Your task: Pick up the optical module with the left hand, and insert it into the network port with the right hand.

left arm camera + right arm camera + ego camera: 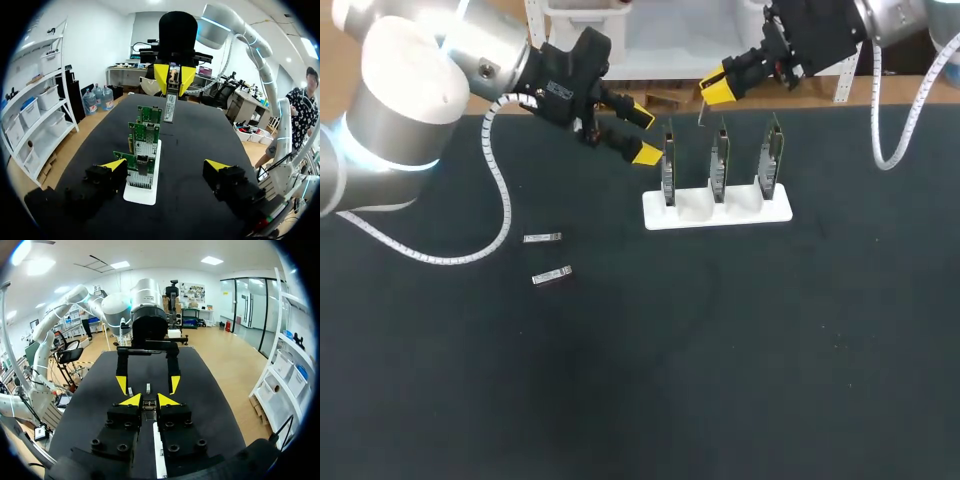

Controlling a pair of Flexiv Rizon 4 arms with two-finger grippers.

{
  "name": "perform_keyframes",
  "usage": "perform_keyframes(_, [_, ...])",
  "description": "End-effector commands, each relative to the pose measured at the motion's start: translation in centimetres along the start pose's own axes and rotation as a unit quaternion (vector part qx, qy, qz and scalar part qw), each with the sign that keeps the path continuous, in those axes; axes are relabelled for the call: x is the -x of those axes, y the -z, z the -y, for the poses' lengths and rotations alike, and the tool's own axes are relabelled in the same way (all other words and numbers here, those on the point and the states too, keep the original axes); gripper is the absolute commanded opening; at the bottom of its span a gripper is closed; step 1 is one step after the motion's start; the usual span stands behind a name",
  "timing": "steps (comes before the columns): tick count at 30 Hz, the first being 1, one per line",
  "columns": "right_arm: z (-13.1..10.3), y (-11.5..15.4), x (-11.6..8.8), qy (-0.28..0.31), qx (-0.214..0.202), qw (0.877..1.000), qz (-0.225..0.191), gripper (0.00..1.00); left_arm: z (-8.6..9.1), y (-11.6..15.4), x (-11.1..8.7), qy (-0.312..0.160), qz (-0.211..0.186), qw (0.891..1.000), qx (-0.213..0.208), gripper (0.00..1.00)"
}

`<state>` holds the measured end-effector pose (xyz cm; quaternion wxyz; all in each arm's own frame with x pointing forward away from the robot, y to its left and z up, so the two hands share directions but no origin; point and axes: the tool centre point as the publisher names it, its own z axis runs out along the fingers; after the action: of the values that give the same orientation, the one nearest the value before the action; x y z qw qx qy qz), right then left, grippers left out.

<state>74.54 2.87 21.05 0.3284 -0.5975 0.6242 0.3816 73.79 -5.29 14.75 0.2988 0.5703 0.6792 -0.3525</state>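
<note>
My right gripper (718, 92) hangs above the back of the card stand, shut on a thin optical module (701, 116) that points down from its yellow tips. From the left wrist view that module (169, 104) dangles under the right gripper (174, 79), just right of the farthest card. Three green network cards (142, 150) stand upright in a white stand (717, 211). My left gripper (643, 133) is open and empty just left of the leftmost card (668, 168). In the right wrist view the module (148, 404) sits between my shut fingers.
Two spare modules (542, 238) (552, 275) lie flat on the black table (720, 350), left of the stand. My left arm's white cable (498, 200) loops down onto the table near them.
</note>
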Motion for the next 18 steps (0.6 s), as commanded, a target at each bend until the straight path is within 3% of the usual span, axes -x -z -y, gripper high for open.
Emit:
perform_keyframes(1, [-0.38,0.13,-0.05,0.002,-0.002,1.0,0.001,0.0,-0.29,-0.15,0.22,0.001,-0.01,1.0,-0.001,1.0])
perform_keyframes(18, [-0.58,0.46,-0.04,0.006,0.002,1.0,0.0,0.0,-0.69,-0.2,0.3,0.009,-0.013,1.0,0.009,1.0])
